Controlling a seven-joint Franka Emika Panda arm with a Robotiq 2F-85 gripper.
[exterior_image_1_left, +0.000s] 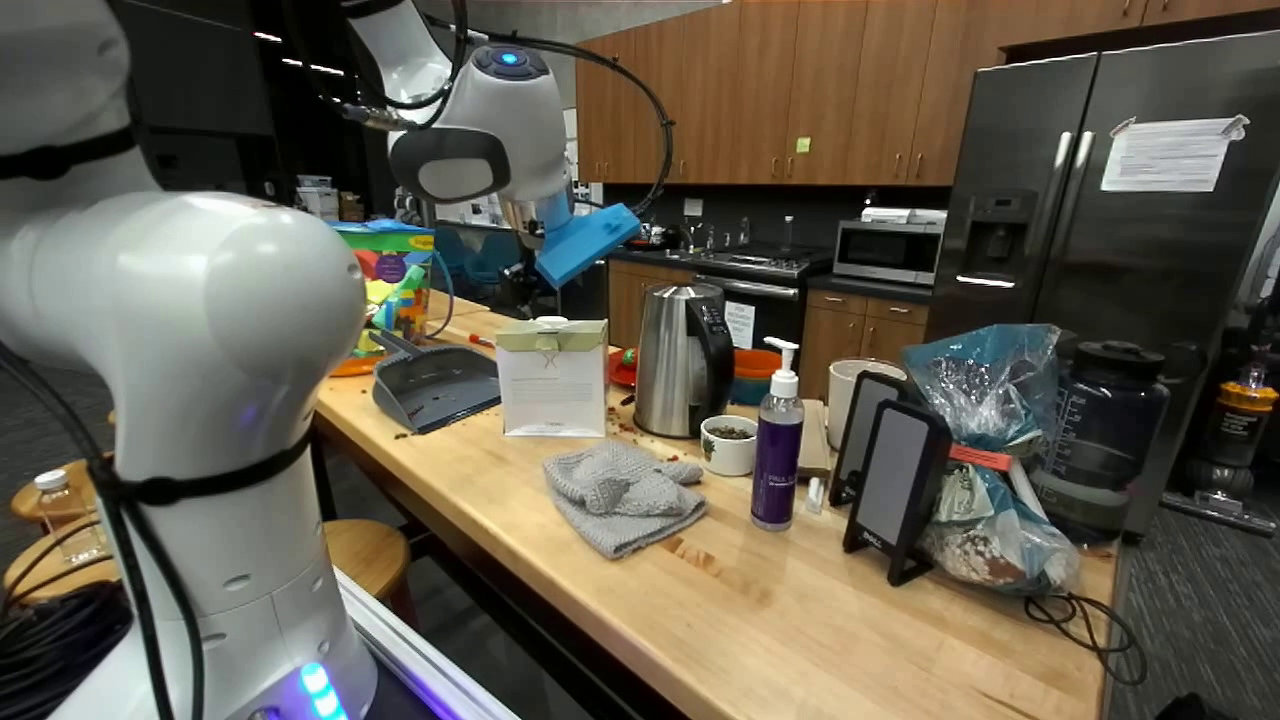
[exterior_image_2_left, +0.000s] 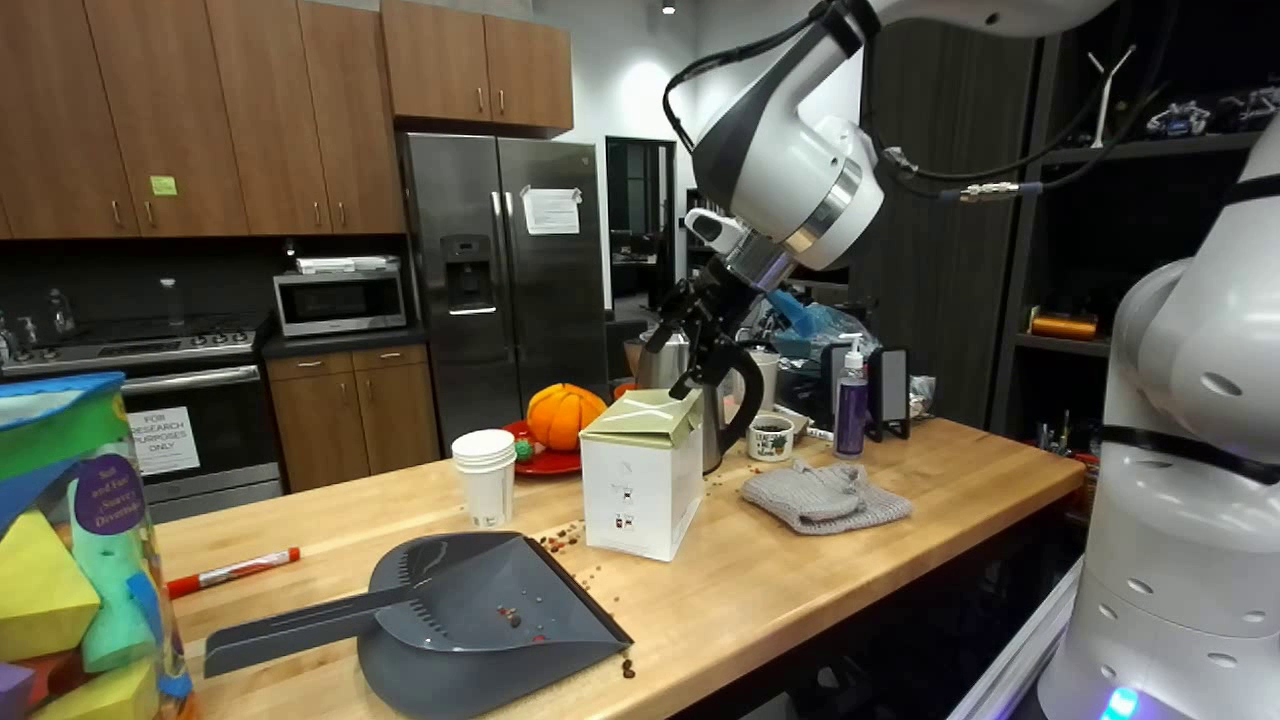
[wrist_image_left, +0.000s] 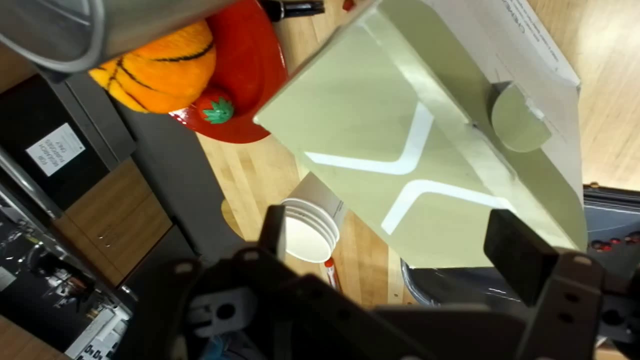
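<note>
My gripper is open, its dark fingers wide apart with nothing held between them. In an exterior view the gripper hangs tilted just above a white box with a pale green folded top. Whether a fingertip touches that top I cannot tell. The box stands upright on the wooden table. From the wrist, the green lid with white angled stripes fills the middle, partly behind the right finger. Stacked white paper cups appear beside the left finger, and a red marker lies beyond them.
A steel kettle stands close beside the box. A grey dustpan holds some crumbs. A red plate bears an orange plush pumpkin. A grey cloth, a purple pump bottle and a small bowl are also near.
</note>
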